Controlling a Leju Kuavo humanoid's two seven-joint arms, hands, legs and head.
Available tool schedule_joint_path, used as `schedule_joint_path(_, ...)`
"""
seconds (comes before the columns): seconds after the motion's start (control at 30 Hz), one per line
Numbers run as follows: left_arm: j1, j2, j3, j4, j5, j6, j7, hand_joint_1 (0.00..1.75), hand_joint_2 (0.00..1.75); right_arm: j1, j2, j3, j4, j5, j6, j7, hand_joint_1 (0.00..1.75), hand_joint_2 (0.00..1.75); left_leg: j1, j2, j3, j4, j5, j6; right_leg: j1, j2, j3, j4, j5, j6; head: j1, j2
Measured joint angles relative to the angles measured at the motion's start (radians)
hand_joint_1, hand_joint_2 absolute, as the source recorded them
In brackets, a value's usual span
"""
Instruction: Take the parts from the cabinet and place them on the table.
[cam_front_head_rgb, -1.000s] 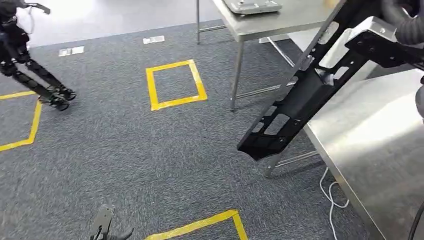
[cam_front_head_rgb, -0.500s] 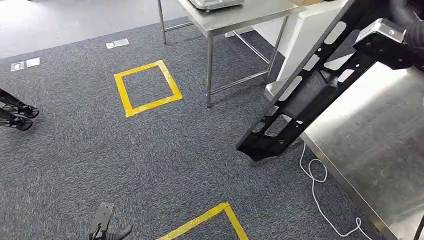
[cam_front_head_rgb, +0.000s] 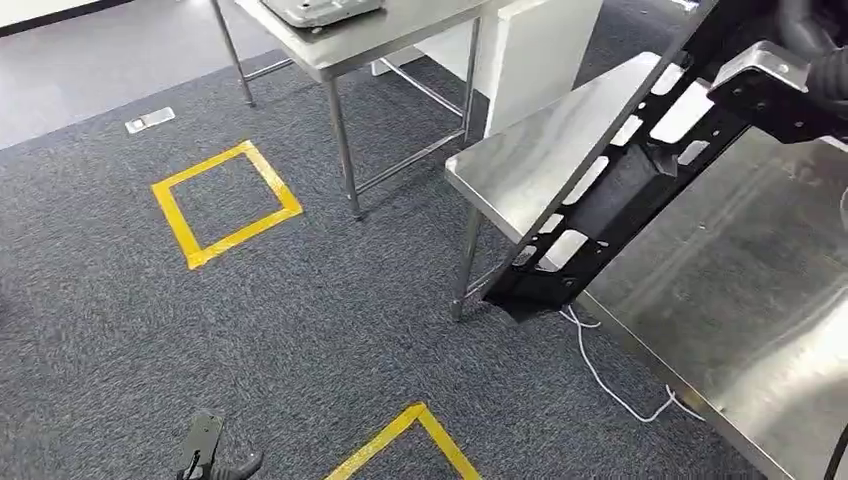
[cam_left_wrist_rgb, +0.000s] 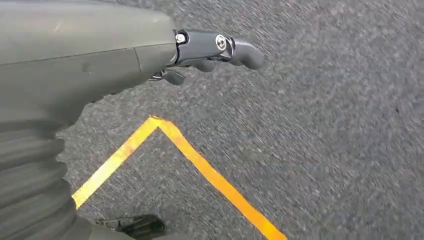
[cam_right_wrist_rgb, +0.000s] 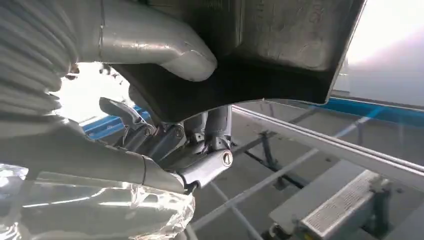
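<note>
A long black frame-like part (cam_front_head_rgb: 610, 200) with several cut-outs hangs slanted at the right of the head view. My right hand (cam_front_head_rgb: 790, 85) grips its upper end. Its lower end hangs just past the near left edge of the steel table (cam_front_head_rgb: 740, 290). In the right wrist view the thumb (cam_right_wrist_rgb: 165, 50) presses on the black part (cam_right_wrist_rgb: 260, 65), with the fingers curled beneath it. My left hand (cam_front_head_rgb: 212, 455) hangs low over the carpet, and its fingers (cam_left_wrist_rgb: 215, 45) hold nothing.
A second steel table (cam_front_head_rgb: 400, 40) with a grey tray (cam_front_head_rgb: 320, 10) stands behind, beside a white panel (cam_front_head_rgb: 530, 50). Yellow tape squares (cam_front_head_rgb: 225, 205) mark the grey carpet. A white cable (cam_front_head_rgb: 610, 370) lies on the floor by the near table's leg.
The camera has turned, so the floor and the tables have slid left and the near steel table shows more. The black part stays in my right hand at the same slant.
</note>
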Motion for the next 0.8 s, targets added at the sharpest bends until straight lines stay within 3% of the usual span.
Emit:
schedule_joint_path(0.07,0.000,0.000,0.000,0.000,0.000,0.000,0.000,0.00,1.75,0.000,0.000,-0.001,0.000,0.000,0.000,0.000,1.75,1.75,0.006,-0.009,0.065,-0.153,0.100,0.003,-0.001,0.027,0.004,0.002,-0.001,0.001,0.000,0.000)
schedule_joint_path(0.1,0.000,0.001,0.000,0.000,0.000,0.000,0.000,0.00,1.75,0.000,0.000,-0.002,0.000,0.000,0.000,0.000,1.75,1.75,0.011,-0.042,0.100,-0.237,0.143,0.004,-0.002,0.038,0.003,0.004,-0.001,0.002,0.000,0.000)
schedule_joint_path(0.13,0.000,0.001,0.000,0.000,0.000,0.000,0.000,0.00,1.75,-0.002,0.001,-0.003,0.000,0.000,0.000,0.000,1.75,1.75,0.017,-0.097,0.113,-0.268,0.134,0.002,0.005,0.048,-0.005,0.008,-0.002,0.008,0.000,0.000)
schedule_joint_path(0.2,0.000,0.001,0.000,0.000,0.000,0.000,-0.001,0.00,1.75,-0.002,-0.001,-0.005,0.003,0.005,0.000,0.002,1.75,1.75,0.007,-0.067,0.110,-0.270,0.138,0.010,0.007,0.069,-0.016,0.006,0.004,0.023,0.000,0.000)
schedule_joint_path(0.27,-0.004,0.000,0.000,0.000,0.000,0.000,-0.002,0.00,1.75,-0.003,-0.011,-0.011,0.006,0.009,0.000,0.005,1.75,1.75,-0.001,-0.046,0.114,-0.280,0.146,0.026,0.009,0.092,-0.021,-0.002,0.010,0.043,0.000,0.000)
schedule_joint_path(0.3,-0.007,-0.003,0.000,0.000,0.000,0.000,-0.002,0.00,1.75,-0.001,-0.017,-0.016,0.008,0.012,0.000,0.006,1.75,1.75,0.003,-0.035,0.118,-0.292,0.154,0.036,0.006,0.054,-0.032,0.007,0.006,0.043,0.000,0.000)
schedule_joint_path(0.33,-0.006,-0.002,0.000,0.000,0.000,0.000,-0.003,0.00,1.75,-0.009,-0.019,-0.019,0.011,0.018,0.000,0.010,1.75,1.75,0.000,-0.023,0.121,-0.294,0.155,0.043,0.008,-0.016,-0.049,0.046,-0.016,0.043,0.010,0.000)
schedule_joint_path(0.37,-0.005,-0.002,0.000,0.000,0.001,0.000,-0.003,0.00,1.75,-0.015,-0.018,-0.019,0.015,0.019,0.000,0.010,1.75,1.75,0.000,-0.012,0.121,-0.293,0.154,0.047,0.007,-0.037,-0.077,0.102,-0.041,0.043,0.011,0.000)
schedule_joint_path(0.4,-0.002,-0.002,0.000,0.000,0.002,0.000,-0.003,0.00,1.75,-0.016,-0.017,-0.018,0.018,0.021,0.002,0.010,1.75,1.75,-0.002,0.002,0.121,-0.293,0.153,0.048,0.006,-0.045,-0.118,0.184,-0.072,0.043,0.010,0.000)
schedule_joint_path(0.43,0.000,-0.002,0.000,0.000,0.002,-0.002,-0.003,0.00,1.75,-0.016,-0.016,-0.017,0.024,0.025,0.005,0.010,1.75,1.75,-0.003,0.016,0.120,-0.293,0.152,0.049,0.005,-0.046,-0.158,0.263,-0.098,0.046,0.011,0.000)
schedule_joint_path(0.47,0.002,-0.002,0.000,0.000,0.002,-0.002,-0.003,0.00,1.75,-0.016,-0.016,-0.016,0.031,0.027,0.008,0.010,1.75,1.75,-0.003,0.028,0.119,-0.292,0.152,0.049,0.003,-0.047,-0.178,0.305,-0.105,0.053,0.011,0.000)
schedule_joint_path(0.5,0.003,-0.004,0.000,0.000,0.002,-0.002,-0.003,0.00,1.75,-0.016,-0.016,-0.016,0.036,0.031,0.009,0.010,1.75,1.75,-0.003,0.042,0.119,-0.292,0.151,0.048,0.000,-0.049,-0.173,0.296,-0.096,0.061,0.011,0.000)
schedule_joint_path(0.53,0.003,-0.004,0.000,0.000,0.002,-0.003,-0.003,0.00,1.75,-0.022,-0.016,-0.015,0.040,0.035,0.012,0.010,1.75,1.75,-0.002,0.054,0.120,-0.292,0.150,0.046,-0.003,-0.054,-0.140,0.240,-0.073,0.072,0.012,0.000)
schedule_joint_path(0.6,0.004,-0.007,0.000,0.000,0.002,-0.004,-0.003,0.00,1.75,-0.037,-0.017,-0.014,0.045,0.037,0.013,0.010,1.75,1.75,0.000,0.071,0.123,-0.292,0.146,0.040,-0.010,-0.093,-0.036,0.053,-0.013,0.092,0.012,0.000)
schedule_joint_path(0.63,0.004,-0.006,0.000,0.000,0.002,-0.004,-0.003,0.00,1.75,-0.044,-0.017,-0.014,0.049,0.039,0.014,0.010,1.75,1.75,-0.006,0.082,0.126,-0.292,0.142,0.034,-0.008,-0.130,-0.012,0.002,-0.009,0.083,0.011,0.000)
schedule_joint_path(0.67,0.004,-0.008,0.000,0.000,0.002,-0.004,-0.005,0.00,1.75,-0.053,-0.016,-0.011,0.052,0.041,0.017,0.010,1.75,1.75,-0.010,0.090,0.127,-0.292,0.140,0.027,0.012,-0.124,0.002,-0.002,-0.003,0.072,0.009,0.000)
schedule_joint_path(0.7,0.004,-0.008,0.000,0.000,0.002,-0.004,-0.005,0.00,1.75,-0.060,-0.018,-0.011,0.056,0.042,0.018,0.010,1.75,1.75,-0.013,0.095,0.132,-0.291,0.137,0.022,0.010,-0.108,-0.003,0.001,-0.003,0.056,0.006,0.000)
schedule_joint_path(0.77,0.004,-0.009,0.000,0.000,0.002,-0.004,-0.006,0.00,1.75,-0.065,-0.022,-0.011,0.062,0.044,0.018,0.010,1.75,1.75,-0.013,0.114,0.141,-0.296,0.133,0.016,0.011,-0.092,-0.004,0.001,-0.004,0.045,0.006,0.000)
schedule_joint_path(0.8,0.003,-0.009,0.000,0.000,0.001,-0.004,-0.006,0.00,1.75,-0.071,-0.024,-0.011,0.064,0.044,0.018,0.010,1.75,1.75,-0.009,0.115,0.138,-0.292,0.127,0.009,-0.006,-0.085,0.003,-0.004,0.000,0.032,0.006,0.000)
